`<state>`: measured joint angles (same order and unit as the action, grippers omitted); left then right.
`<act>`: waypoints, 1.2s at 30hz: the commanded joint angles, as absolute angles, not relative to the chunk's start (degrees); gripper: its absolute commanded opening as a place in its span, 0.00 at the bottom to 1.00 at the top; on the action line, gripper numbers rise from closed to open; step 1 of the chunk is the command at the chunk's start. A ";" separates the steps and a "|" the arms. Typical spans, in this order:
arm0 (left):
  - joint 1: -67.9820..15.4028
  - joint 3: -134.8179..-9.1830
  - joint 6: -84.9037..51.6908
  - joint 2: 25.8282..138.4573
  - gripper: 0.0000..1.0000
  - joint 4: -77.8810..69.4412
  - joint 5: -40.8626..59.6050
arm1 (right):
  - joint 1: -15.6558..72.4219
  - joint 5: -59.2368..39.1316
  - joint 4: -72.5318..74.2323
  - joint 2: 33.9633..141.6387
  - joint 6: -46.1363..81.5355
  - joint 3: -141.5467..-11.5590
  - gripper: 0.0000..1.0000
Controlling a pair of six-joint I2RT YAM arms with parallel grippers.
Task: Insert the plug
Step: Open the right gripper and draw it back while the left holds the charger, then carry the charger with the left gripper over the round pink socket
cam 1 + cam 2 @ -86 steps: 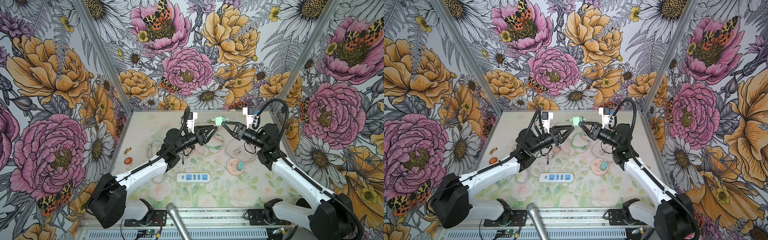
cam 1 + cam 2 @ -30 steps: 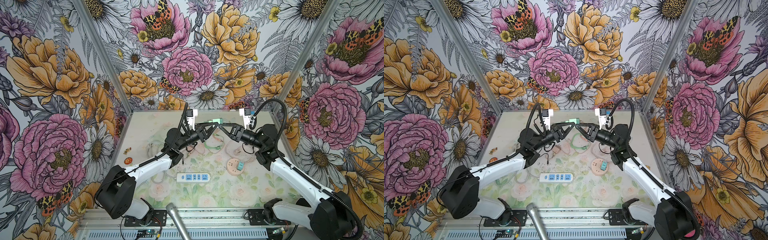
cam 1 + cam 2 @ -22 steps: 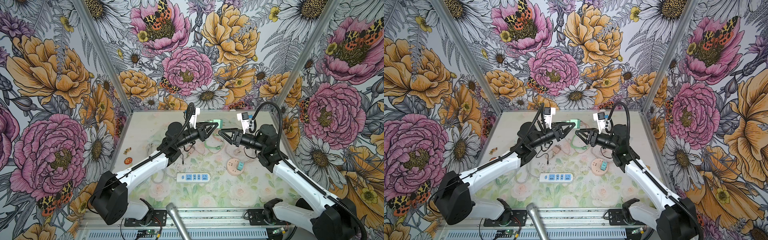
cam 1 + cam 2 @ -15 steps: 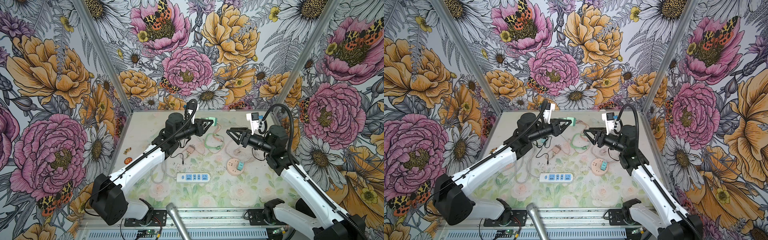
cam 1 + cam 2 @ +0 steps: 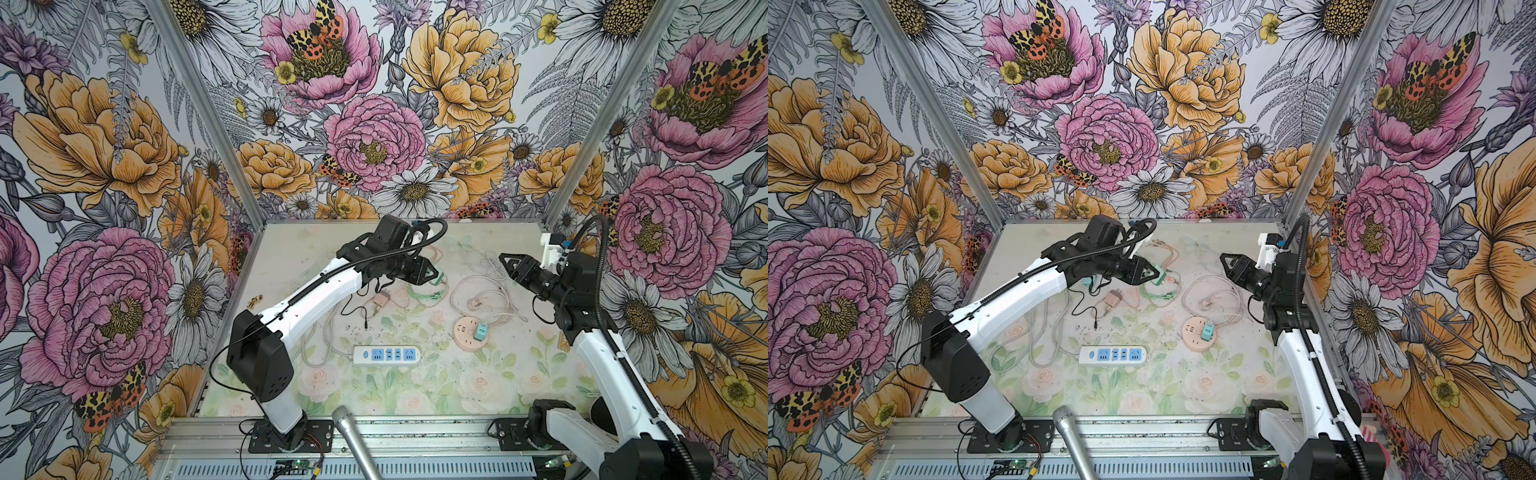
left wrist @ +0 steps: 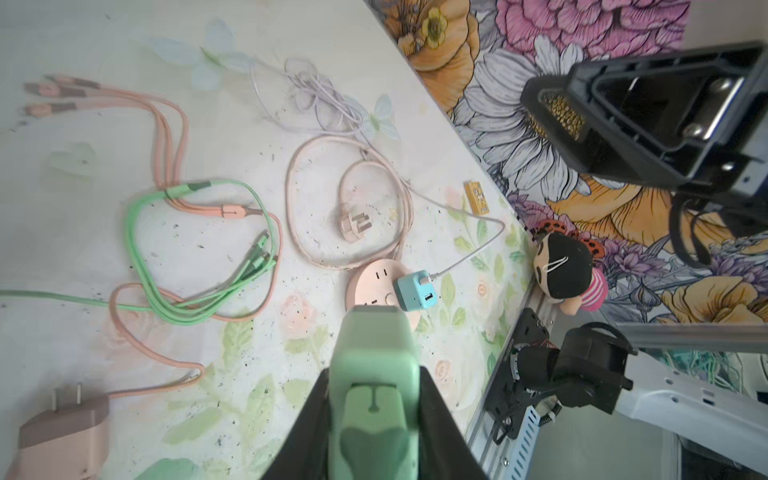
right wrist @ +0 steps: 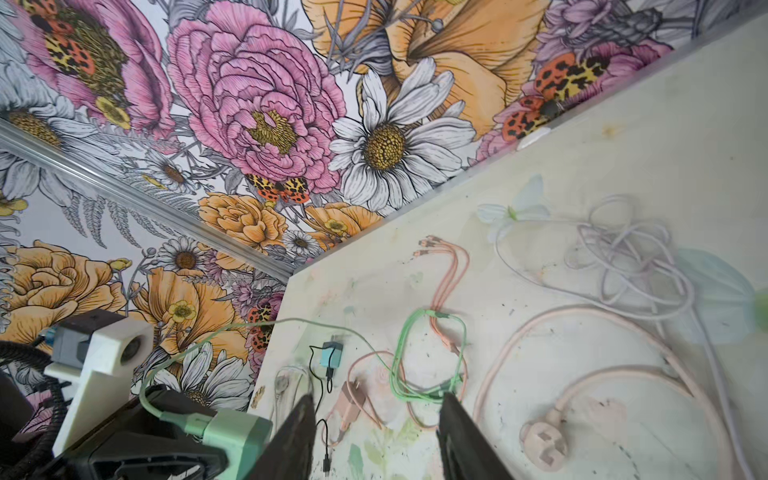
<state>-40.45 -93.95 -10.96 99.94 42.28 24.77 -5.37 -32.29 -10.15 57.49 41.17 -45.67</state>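
Observation:
A pale green plug [image 6: 374, 374] with a green cable is held above the table by my left gripper [image 5: 432, 274], whose jaws are shut on its sides; the same plug [image 7: 237, 436] also shows in the right wrist view. My right gripper [image 5: 505, 259] hangs apart to the right, open and empty, its fingers [image 7: 295, 436] partly spread. A white power strip [image 5: 387, 354] with blue sockets lies near the front. A round pink socket [image 5: 467, 334] at the right carries a teal cube adapter [image 6: 415, 291].
Green and pink cables [image 5: 428, 291] lie tangled under the left gripper, next to a pink charger [image 5: 380, 303]. A pink cord loop with its three-pin plug [image 6: 353, 224] lies by the round socket. A microphone [image 5: 353, 440] pokes in at the front edge.
The two grippers met at the green plug a second ago. The right gripper has let go and drawn back to the right; the left gripper keeps the plug and has dropped a little.

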 commanded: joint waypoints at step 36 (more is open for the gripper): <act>-55.60 -110.74 -35.24 124.89 0.00 50.72 5.59 | -8.44 -21.80 -16.52 54.14 36.74 -39.95 0.48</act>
